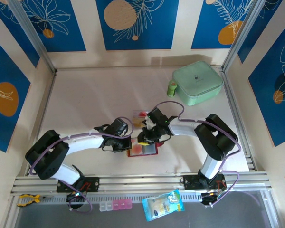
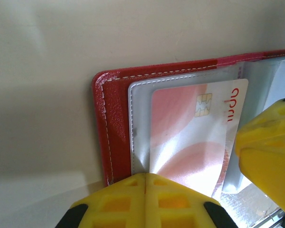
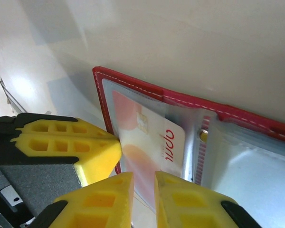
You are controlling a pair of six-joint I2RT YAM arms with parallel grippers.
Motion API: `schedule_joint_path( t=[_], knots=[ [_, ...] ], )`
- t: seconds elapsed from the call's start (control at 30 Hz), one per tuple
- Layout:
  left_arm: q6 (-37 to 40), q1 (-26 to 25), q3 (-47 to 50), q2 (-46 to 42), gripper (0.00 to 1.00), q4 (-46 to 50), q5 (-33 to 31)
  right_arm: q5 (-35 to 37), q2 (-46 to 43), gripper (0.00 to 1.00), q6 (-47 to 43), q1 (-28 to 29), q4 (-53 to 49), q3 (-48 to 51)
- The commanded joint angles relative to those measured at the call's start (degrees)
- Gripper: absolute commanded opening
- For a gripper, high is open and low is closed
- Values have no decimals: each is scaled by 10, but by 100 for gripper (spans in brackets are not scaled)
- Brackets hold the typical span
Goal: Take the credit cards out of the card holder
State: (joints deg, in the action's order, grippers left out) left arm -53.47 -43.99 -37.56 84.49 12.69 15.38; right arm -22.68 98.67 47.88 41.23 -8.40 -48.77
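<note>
Extraction step: left gripper point(image 2: 146, 183) shut, pinning the open red card holder point(image 2: 115, 118) at surface centre; right gripper point(image 3: 143, 183) narrowly parted over the whitish pink-marked card point(image 3: 154, 145), grip uncertain; next, slide it toward three o'clock.

The whitish card point(image 2: 190, 137) with pink circles, lying in a clear pocket of the open red wallet point(image 2: 115, 128), carries one short word in red lowercase letters beside its gold chip; it looks like "opni" or "apni", running sideways along the card's short edge, and the exact letters cannot be told. The same red word shows on the card in the right wrist view. The blue packet point(image 1: 163, 204) at the near rail bears print too small to read.
</note>
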Motion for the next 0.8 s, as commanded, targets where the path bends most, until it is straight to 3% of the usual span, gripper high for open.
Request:
schedule_joint_path(
  t=[0.0,0.2,0.6,0.77],
  knots=[
    [8,7,-1,7,1,14,-2,-22,12,19,7,-1,11,2],
    [8,6,-1,6,1,12,0,-25,23,24,8,3,11,4],
    [2,6,5,7,1,4,4,-56,31,25,0,9,22,8],
    [1,6,4,7,2,4,4,-12,33,25,-24,9,-40,-9]
  ],
)
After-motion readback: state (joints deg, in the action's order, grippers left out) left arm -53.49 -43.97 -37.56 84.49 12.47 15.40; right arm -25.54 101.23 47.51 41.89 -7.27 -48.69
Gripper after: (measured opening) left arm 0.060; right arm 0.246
